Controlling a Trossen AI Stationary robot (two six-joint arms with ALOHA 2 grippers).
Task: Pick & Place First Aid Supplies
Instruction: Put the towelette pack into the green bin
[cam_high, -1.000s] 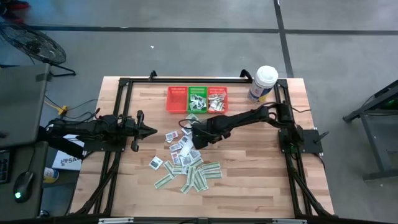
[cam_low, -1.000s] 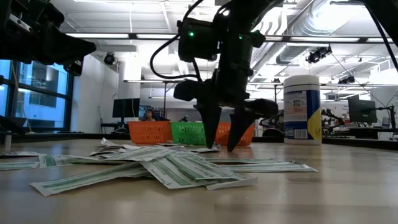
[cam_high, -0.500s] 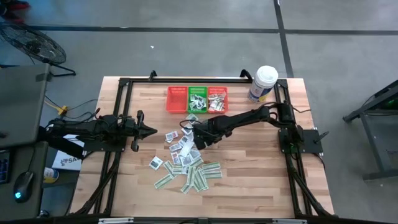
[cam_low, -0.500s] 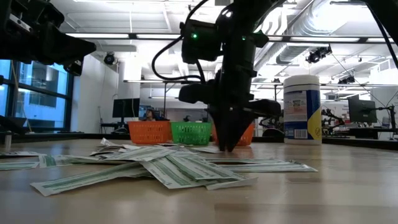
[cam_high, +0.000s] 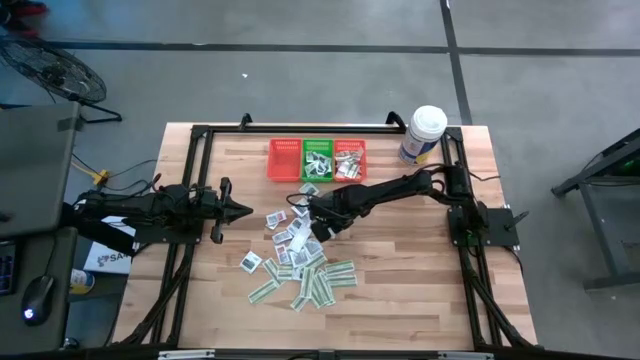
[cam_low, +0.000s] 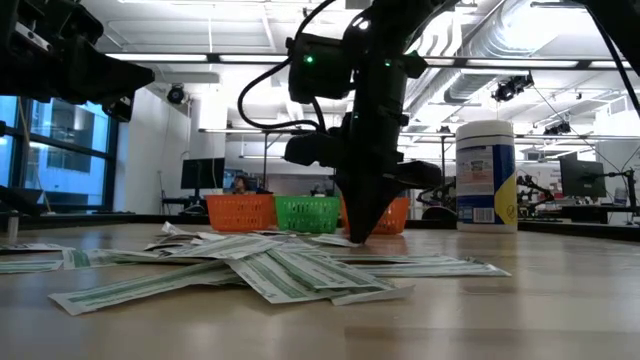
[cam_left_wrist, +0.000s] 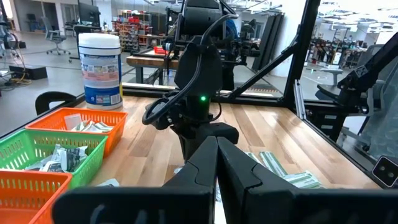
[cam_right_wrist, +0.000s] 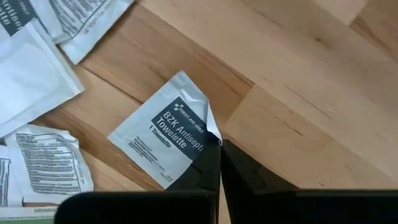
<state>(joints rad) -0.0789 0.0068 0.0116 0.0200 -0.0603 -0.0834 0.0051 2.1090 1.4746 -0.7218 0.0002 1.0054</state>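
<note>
Right gripper (cam_right_wrist: 219, 163): fingers pinched together on one corner of a white towelette packet (cam_right_wrist: 166, 138) lying on the wooden table (cam_high: 400, 260), at the right edge of the packet heap (cam_high: 300, 262) (packet's far edge hidden behind the fingers). Left gripper (cam_high: 240, 209): fingers closed, holding nothing, parked left of the heap.

Two dark jointed arms, black looping cables, a small green light on one wrist
</note>
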